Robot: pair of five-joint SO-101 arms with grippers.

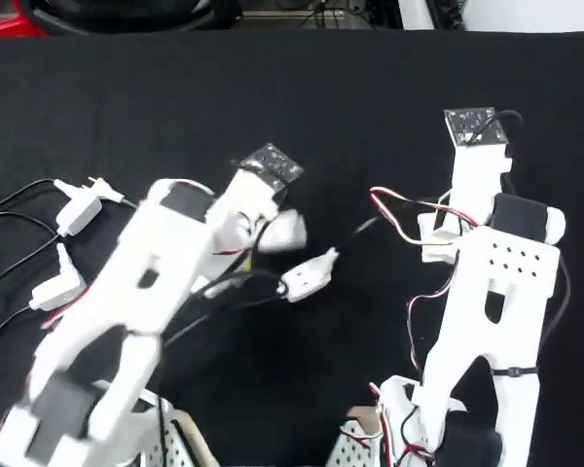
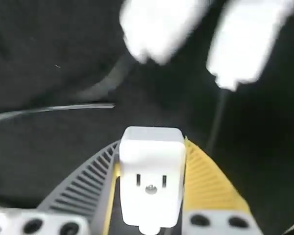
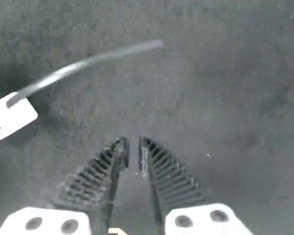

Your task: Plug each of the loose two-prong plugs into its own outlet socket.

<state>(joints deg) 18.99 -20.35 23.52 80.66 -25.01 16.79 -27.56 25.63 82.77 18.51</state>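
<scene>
Left wrist view has the left gripper [image 2: 152,147] clamped on a white outlet socket [image 2: 151,181], with two blurred white pieces [image 2: 161,29] just beyond it. Over the black cloth [image 3: 225,73] the right gripper [image 3: 133,149] hangs almost closed on nothing, and farther off two corded plugs [image 1: 78,209] lie loose, so by my reading no pairing is done yet.

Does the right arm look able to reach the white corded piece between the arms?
Probably yes: the right tool holds nothing and the white corded piece lies on open cloth; the left tool, gripping a socket block, is close.
</scene>
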